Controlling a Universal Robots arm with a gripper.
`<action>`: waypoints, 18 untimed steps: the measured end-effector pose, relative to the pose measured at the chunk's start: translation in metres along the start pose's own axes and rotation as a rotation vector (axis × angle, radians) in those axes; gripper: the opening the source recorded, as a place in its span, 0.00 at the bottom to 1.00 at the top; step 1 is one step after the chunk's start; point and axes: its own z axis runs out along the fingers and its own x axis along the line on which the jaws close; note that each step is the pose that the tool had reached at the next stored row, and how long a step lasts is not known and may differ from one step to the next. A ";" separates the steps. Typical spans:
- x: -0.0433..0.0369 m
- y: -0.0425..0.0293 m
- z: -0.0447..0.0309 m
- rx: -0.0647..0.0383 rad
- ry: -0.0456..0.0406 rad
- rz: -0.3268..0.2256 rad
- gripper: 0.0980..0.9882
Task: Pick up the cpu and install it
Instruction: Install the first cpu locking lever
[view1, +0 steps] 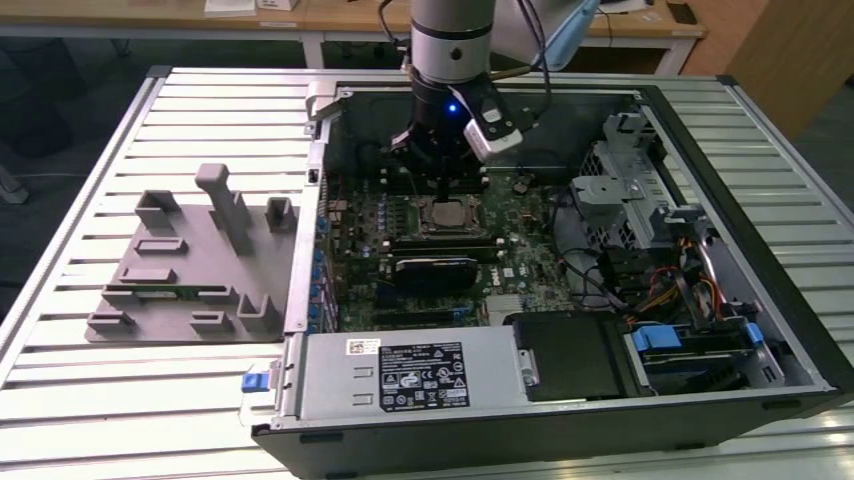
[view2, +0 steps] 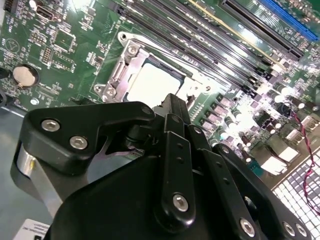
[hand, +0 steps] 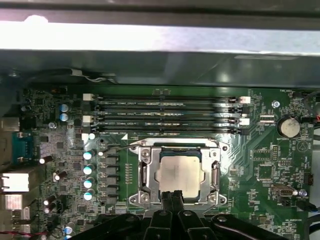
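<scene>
Fingers (hand: 168, 201) together and empty in the first wrist view, tips just over one edge of the cpu (hand: 179, 172); square silvery-grey lid, pale rim, lying flat inside the metal socket frame (hand: 142, 172). Second wrist view: cpu (view2: 150, 82) straight beyond the tips. Exterior view: gripper (view1: 447, 190) directly above cpu (view1: 450, 213), centre of frame, inside the computer case (view1: 561, 430).
</scene>
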 end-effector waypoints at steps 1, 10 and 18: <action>0.0011 0.0000 0.0000 0.000 0.0000 0.000 0.01; 0.0128 0.0000 -0.0004 0.000 0.0001 0.000 0.01; 0.0238 0.0000 -0.0007 -0.001 0.0000 0.000 0.01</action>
